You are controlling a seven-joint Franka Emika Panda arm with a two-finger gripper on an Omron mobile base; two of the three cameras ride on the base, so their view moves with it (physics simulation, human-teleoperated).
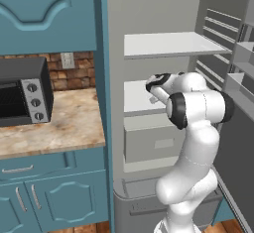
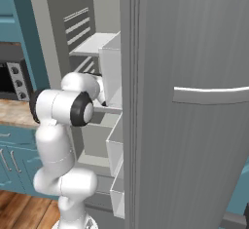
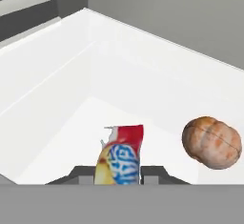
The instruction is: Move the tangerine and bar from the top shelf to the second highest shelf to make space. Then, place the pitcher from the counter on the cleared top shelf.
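The white arm is raised from the base, bent at the elbow and stretched forward and to the left at mid height. In the hand view, the gripper is seen closed on the bar, which is pinched upright between the two dark fingertips.

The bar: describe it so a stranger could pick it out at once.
In the hand view, over a white shelf in the grey fridge, the gripper pinches the bar. It is a flat red wrapper with yellow and blue print, unlike the round orange tangerine beside it.
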